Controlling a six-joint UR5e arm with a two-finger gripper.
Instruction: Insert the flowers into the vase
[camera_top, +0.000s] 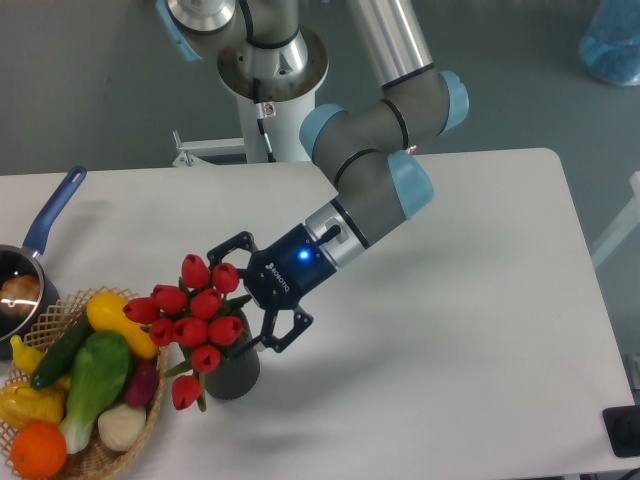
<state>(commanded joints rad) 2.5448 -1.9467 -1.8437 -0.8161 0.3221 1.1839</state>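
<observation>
Gripper (252, 296) with jaws spread wide, holding nothing, just right of the flowers (195, 315). Flowers standing in the vase (236, 372) on the white worktop (420, 380), heads leaning left toward the basket (150, 420) of vegetables.

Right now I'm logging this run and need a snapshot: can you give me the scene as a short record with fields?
gripper: open, fingers spread beside the flower bunch, gripping nothing
flowers: red tulips standing in the vase, heads leaning left toward the basket
vase: dark grey, ribbed, upright on the table near its front edge
basket: wicker, at front left, holding vegetables and fruit
pot: blue handle, at the left edge, partly out of frame
table: white
task state: flowers appear inserted, gripper released
</observation>
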